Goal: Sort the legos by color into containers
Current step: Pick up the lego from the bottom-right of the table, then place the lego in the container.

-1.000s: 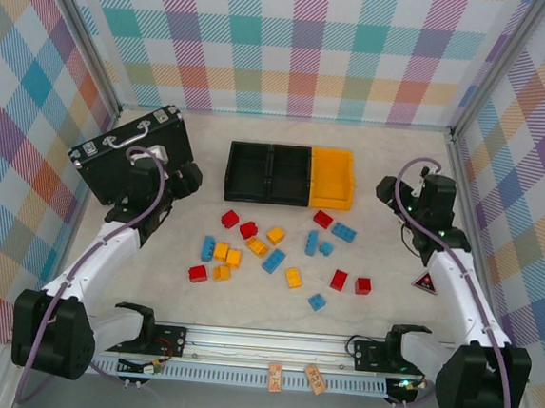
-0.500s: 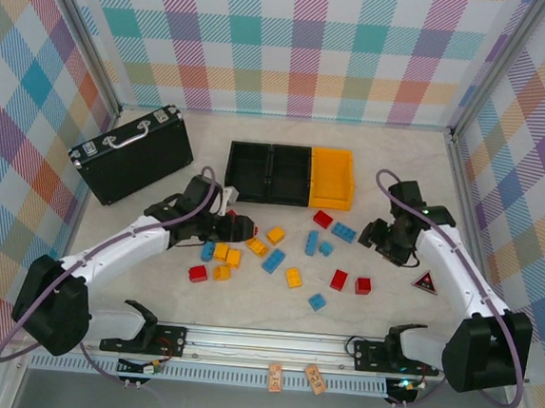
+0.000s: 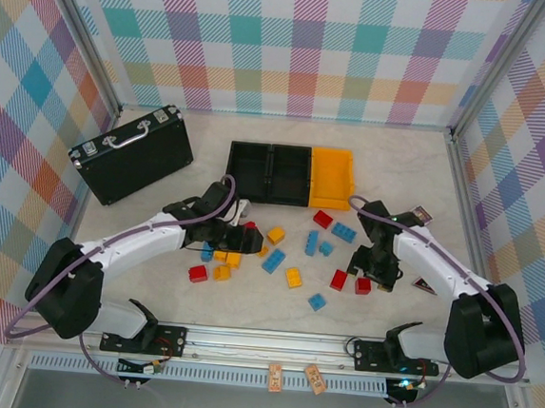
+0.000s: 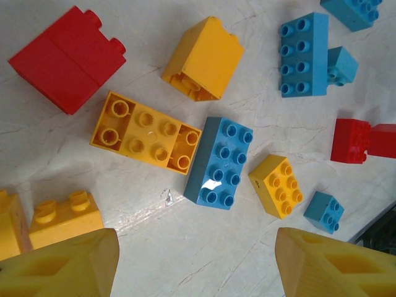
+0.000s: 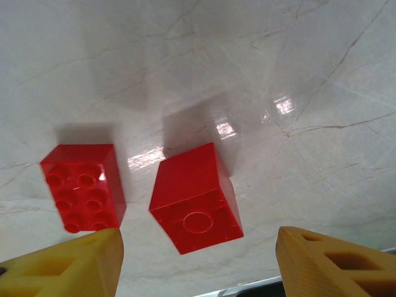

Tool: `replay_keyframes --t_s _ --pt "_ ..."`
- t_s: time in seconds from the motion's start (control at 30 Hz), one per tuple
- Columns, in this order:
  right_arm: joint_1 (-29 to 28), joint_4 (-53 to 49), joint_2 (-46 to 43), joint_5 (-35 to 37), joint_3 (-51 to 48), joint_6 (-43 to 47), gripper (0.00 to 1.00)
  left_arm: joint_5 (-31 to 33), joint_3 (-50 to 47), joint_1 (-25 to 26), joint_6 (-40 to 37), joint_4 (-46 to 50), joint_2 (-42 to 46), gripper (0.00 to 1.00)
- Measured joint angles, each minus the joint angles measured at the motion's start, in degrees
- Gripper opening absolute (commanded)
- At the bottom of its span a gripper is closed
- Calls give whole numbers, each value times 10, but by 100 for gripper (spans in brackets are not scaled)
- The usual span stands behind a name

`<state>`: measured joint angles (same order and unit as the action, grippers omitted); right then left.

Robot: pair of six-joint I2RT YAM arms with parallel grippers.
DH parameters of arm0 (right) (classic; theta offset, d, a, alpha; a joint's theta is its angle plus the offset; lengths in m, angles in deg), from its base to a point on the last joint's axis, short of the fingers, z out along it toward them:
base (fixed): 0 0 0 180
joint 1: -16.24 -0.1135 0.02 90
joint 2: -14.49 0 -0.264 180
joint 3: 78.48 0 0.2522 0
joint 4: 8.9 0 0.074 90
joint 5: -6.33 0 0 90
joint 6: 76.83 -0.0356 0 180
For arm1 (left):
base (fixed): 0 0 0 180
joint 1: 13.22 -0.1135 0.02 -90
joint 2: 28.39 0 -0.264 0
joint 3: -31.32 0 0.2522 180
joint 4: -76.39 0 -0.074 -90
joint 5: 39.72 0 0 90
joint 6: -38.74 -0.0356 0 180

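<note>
From above, the left gripper [image 3: 249, 235] has slid right since half a second ago and now hangs over the far-left part of the legos [image 3: 294, 277], hiding two red ones that showed before. The right gripper [image 3: 370, 270] has swung nearer and leftward, over two red bricks [image 3: 339, 281] on the right. The legos themselves have not moved: they lie scattered on the table [image 3: 401, 158], near of the three bins [image 3: 291, 179]. A long blue brick [image 3: 273, 260] runs from near-left to far-right. Orange tags [image 3: 315, 378] on the front rail carry marks too small to read.

Left wrist: the yellow fingers [image 4: 62, 266] are spread wide with nothing between them, the left gripper [image 4: 195, 272] above bare table. Just beyond lies the long blue brick [image 4: 219, 163], studs up, slanting; a long yellow brick [image 4: 146, 132] touches its corner, set crosswise to it.

Right wrist: the fingers [image 5: 337, 266] are likewise wide apart and empty, the right gripper [image 5: 198, 275] just short of the red bricks. One red brick [image 5: 83, 185] sits studs up; the other [image 5: 196, 198], close beside it but apart, is turned upside down, hollow underside facing the camera.
</note>
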<state>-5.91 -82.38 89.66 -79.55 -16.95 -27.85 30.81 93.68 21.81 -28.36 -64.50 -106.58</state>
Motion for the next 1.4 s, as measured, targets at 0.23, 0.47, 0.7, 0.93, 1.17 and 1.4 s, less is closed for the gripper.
replay_keyframes --t_s 0.23,0.47,0.7,0.93,1.17,1.4 --pt "-1 32 36 0 -19 -1 59 3 1 14 0 0 -21 66" --pt "-1 55 50 -1 -21 9 35 17 1 27 7 -3 -27 64" --pt "-1 54 50 -3 -20 19 26 29 1 38 19 -5 -28 64" --pt "-1 40 36 0 -11 25 26 41 1 40 29 -17 -28 63" --pt "-1 27 17 0 81 29 26 68 2 42 51 -18 -19 63" --pt "-1 47 96 2 229 52 26 107 29 42 78 -25 -6 64"
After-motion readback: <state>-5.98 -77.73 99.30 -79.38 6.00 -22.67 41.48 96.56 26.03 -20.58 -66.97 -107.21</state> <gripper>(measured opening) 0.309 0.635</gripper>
